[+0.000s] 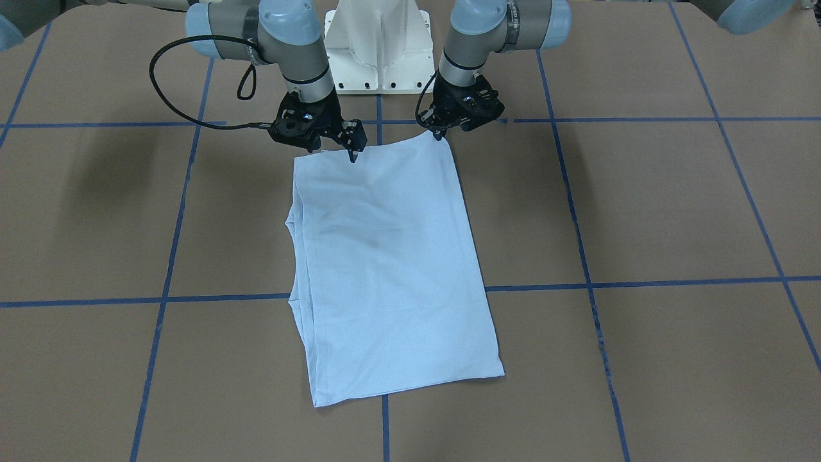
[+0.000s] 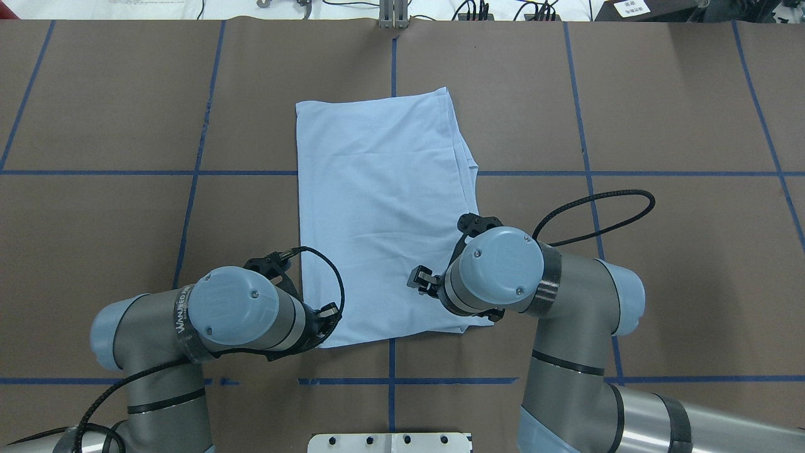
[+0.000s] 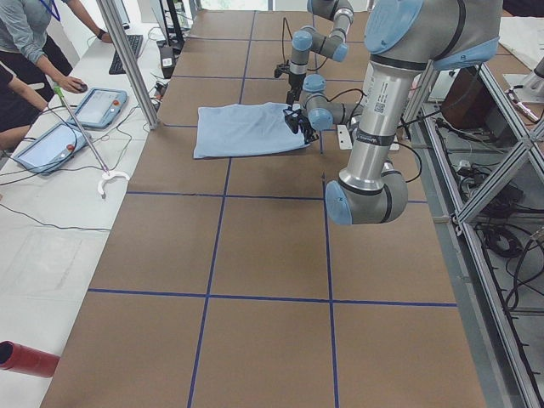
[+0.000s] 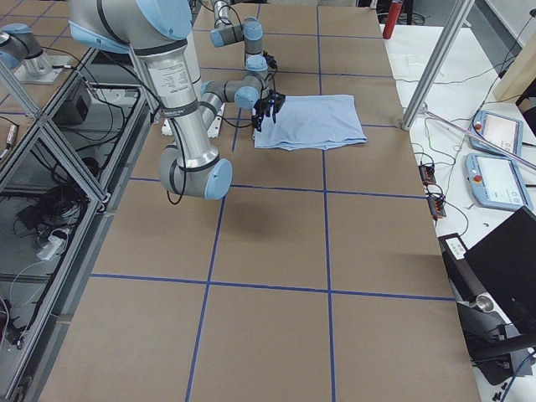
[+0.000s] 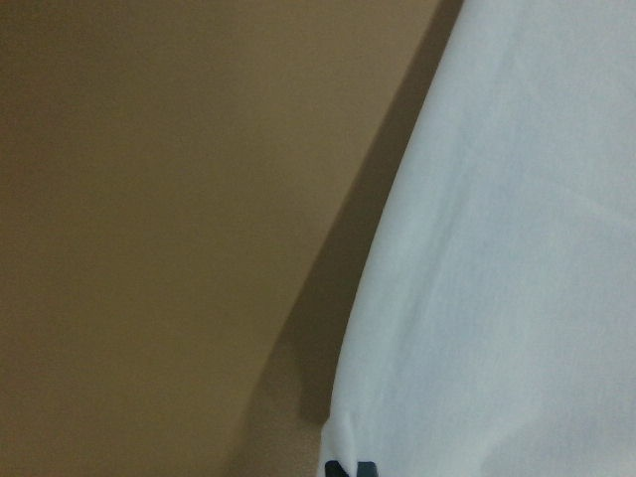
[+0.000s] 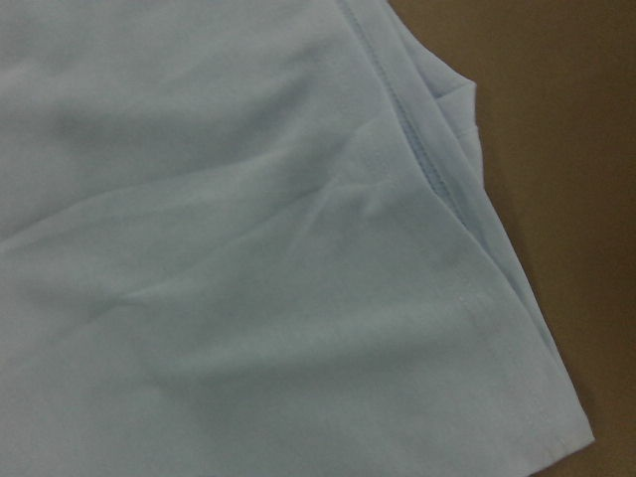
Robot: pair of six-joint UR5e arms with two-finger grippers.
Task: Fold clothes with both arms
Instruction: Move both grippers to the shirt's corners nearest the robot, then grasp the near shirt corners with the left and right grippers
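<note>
The folded T-shirt (image 2: 377, 189) lies mid-tabletop (image 2: 660, 94). The left tool (image 1: 440, 133) pinches its near left corner. The right tool (image 1: 351, 151) hovers over the near edge, not touching it; it is spread wide

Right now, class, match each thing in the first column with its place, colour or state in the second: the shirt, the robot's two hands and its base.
Column A
1. T-shirt
2. left hand
3. right hand
4. pedestal base

Column B
a. white, between the two arms
b. at the shirt's robot-side corner, on its smooth edge
c. pale blue, folded, lying flat
d. over the shirt's robot-side end, near its layered edge

Pairs: 1-c, 2-b, 3-d, 4-a
</note>
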